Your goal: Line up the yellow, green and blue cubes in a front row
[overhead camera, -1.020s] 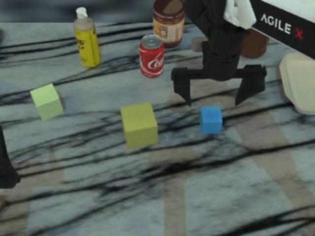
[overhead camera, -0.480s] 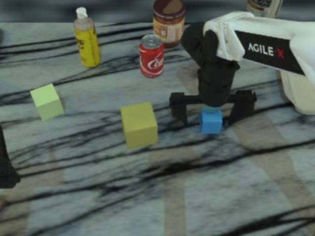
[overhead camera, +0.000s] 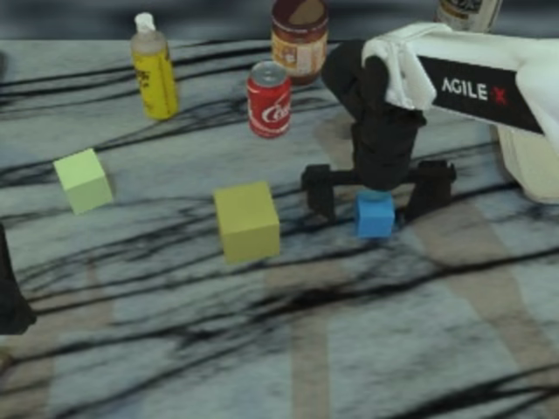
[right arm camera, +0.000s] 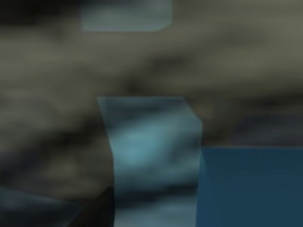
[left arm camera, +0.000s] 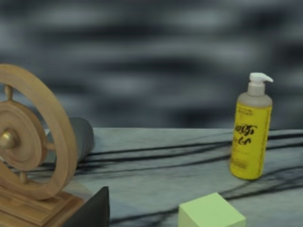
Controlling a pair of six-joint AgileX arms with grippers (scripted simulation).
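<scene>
- None of the three cubes is lined up yet; you have all the placing left, and the first grasp is only being set up.
- Your right gripper [overhead camera: 378, 194] hangs low over the blue cube [overhead camera: 375, 216], fingers spread wide, one on each side of it, neither touching as far as the top view shows.
- Blue cube: smallest, matte, sharp-edged, just right of the yellow cube [overhead camera: 247, 221].
- Yellow cube: largest, mustard, plain matte faces, turned slightly askew. It is the landmark here.
- Green cube [overhead camera: 83, 180]: mid-sized, pale lime, well to the left of the yellow cube and a little behind it.
- Behind the yellow cube: a glossy red can [overhead camera: 269, 99], a yellow bottle [overhead camera: 154, 68] and a jar [overhead camera: 299, 33].
- Table [overhead camera: 175, 349]: smooth marbled grey with dark veins.
- Your left arm sits parked far left of the yellow cube; I cannot tell how its fingers stand.
</scene>
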